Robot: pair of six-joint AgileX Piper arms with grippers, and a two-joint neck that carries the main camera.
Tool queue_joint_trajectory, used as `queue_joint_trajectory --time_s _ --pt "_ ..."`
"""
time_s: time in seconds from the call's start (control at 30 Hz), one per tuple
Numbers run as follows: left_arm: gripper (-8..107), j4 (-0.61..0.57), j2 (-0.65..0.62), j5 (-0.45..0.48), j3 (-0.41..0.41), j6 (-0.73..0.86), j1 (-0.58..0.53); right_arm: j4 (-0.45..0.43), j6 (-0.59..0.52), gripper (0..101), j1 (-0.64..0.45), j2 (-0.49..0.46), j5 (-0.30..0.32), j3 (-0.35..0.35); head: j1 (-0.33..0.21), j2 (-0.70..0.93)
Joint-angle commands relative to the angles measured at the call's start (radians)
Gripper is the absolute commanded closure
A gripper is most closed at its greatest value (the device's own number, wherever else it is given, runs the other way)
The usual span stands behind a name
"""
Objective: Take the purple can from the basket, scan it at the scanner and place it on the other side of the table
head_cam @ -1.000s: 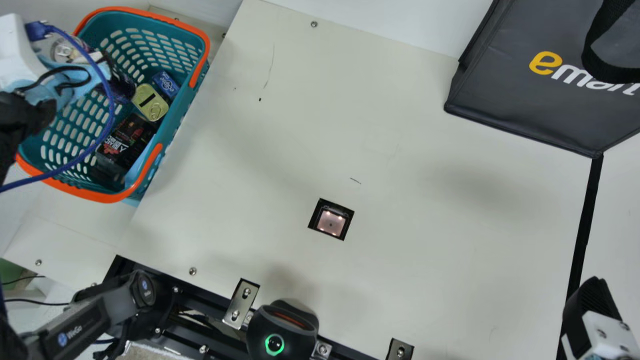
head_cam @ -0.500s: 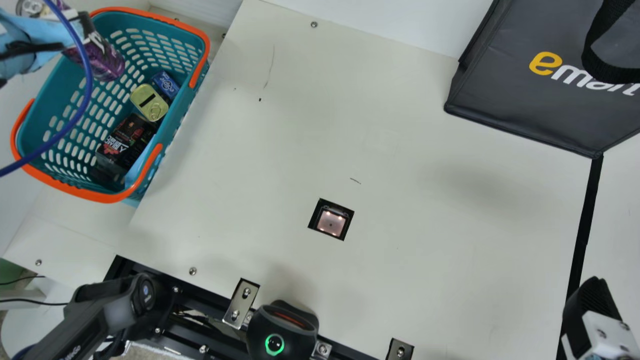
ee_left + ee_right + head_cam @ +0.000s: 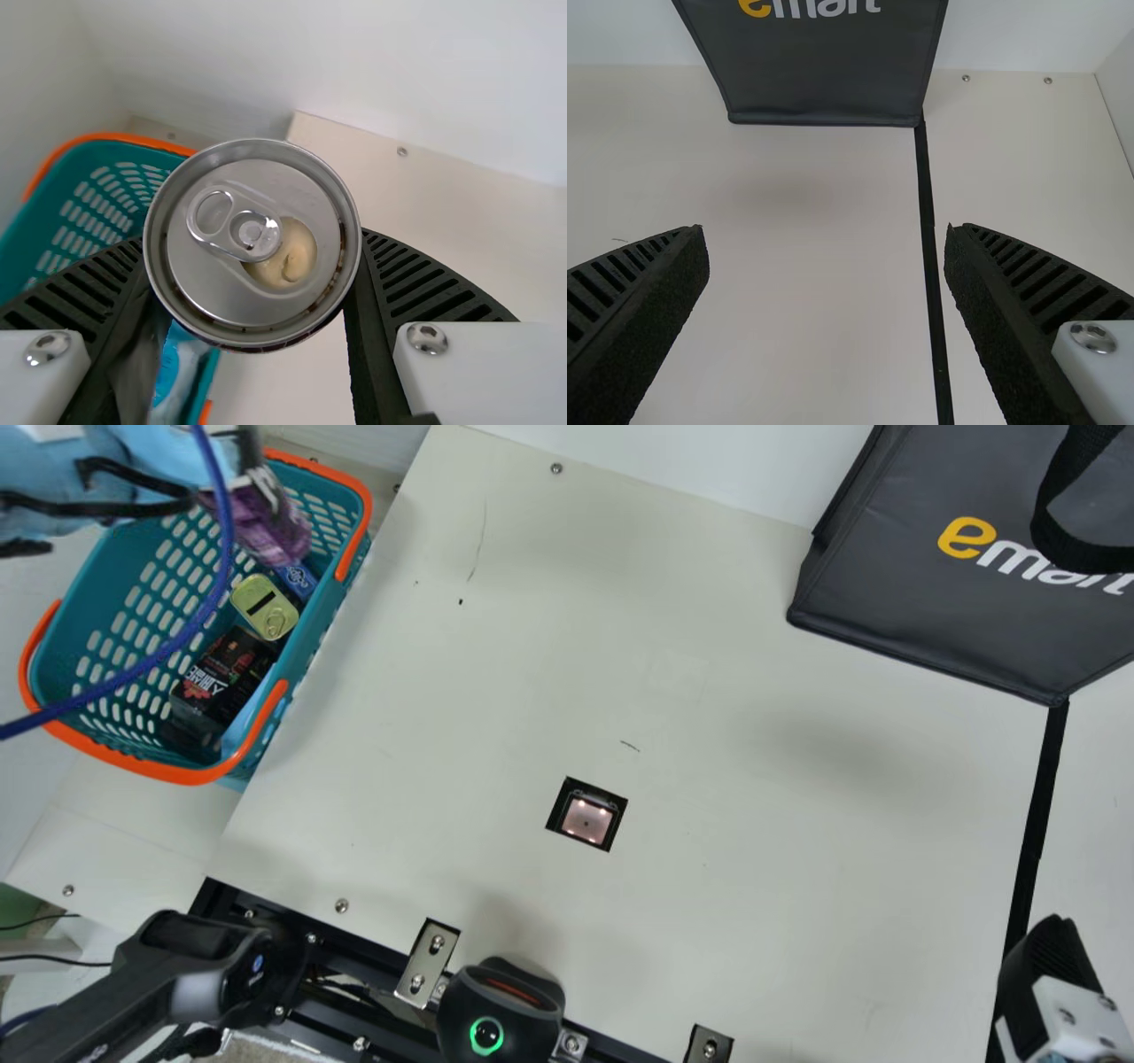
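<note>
At the upper left of the main view, my left gripper (image 3: 244, 452) holds the purple can (image 3: 270, 522) tilted above the far part of the teal basket (image 3: 115, 638). In the left wrist view the silver top of the can (image 3: 252, 243) sits between the fingers of my left gripper (image 3: 252, 266), which is shut on it. The square scanner window (image 3: 586, 819) lies in the middle of the table (image 3: 753, 779). My right gripper (image 3: 1050, 957) is at the main view's lower right; in the right wrist view my right gripper (image 3: 826, 257) is open over the table, with nothing between its fingers.
The basket holds a yellow tin (image 3: 264, 607), a blue pack (image 3: 297, 580) and a dark pack (image 3: 221, 677). A dark bag (image 3: 957, 584) stands at the far right. A black strip (image 3: 1032, 833) crosses the right side, and a black device (image 3: 500, 1010) stands at the near edge.
My left gripper has lifted the purple can up out of the basket's far left part and carried it rightward over the basket. The right arm has stayed still.
</note>
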Motion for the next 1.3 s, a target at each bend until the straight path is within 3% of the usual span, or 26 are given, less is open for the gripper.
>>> queue_joint_trajectory --time_s 0.0,0.6,1.27 --pt "107 0.022 0.003 0.019 -0.001 -0.047 -0.137 0.000 0.000 6 0.000 0.000 0.000 0.000 -0.029 0.002" --pt "107 0.206 0.075 0.041 0.078 -0.435 -0.699 0.000 0.000 6 0.000 0.000 0.000 0.000 -0.029 0.002" --pt "107 0.459 0.099 -0.003 0.236 -0.870 -1.090 0.000 0.000 6 0.000 0.000 0.002 0.000 -0.029 0.002"
